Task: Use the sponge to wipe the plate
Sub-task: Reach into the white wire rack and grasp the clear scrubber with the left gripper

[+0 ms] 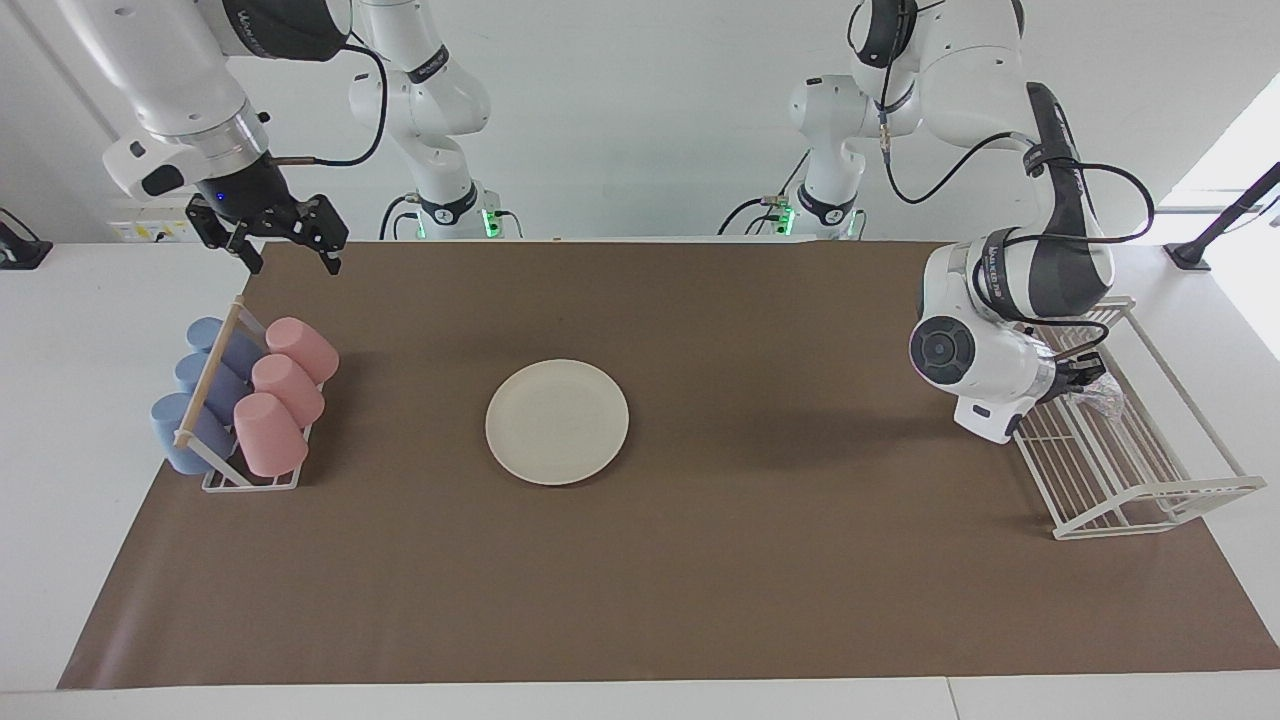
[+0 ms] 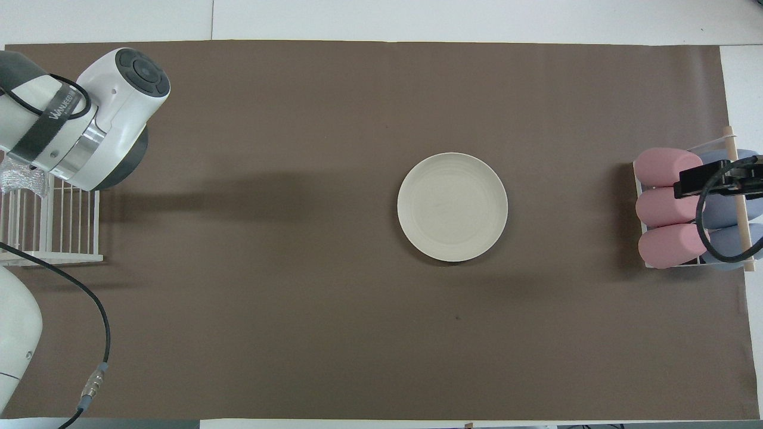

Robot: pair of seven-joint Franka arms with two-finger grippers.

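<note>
The cream-white plate (image 1: 557,421) lies flat in the middle of the brown mat and shows in the overhead view (image 2: 452,206) too. The silvery, wrinkly sponge (image 1: 1102,396) is held in my left gripper at the top of the white wire rack (image 1: 1150,495) at the left arm's end of the table; a bit of it shows in the overhead view (image 2: 18,179) beside the arm. My left gripper (image 1: 1080,377) is closed on the sponge, mostly hidden by the wrist. My right gripper (image 1: 293,265) is open and empty, raised over the mat's edge near the cup rack, where the arm waits.
A small white rack (image 1: 250,480) with a wooden bar holds pink cups (image 1: 285,385) and blue cups (image 1: 205,385) on their sides at the right arm's end of the table. The brown mat (image 1: 700,580) covers most of the table.
</note>
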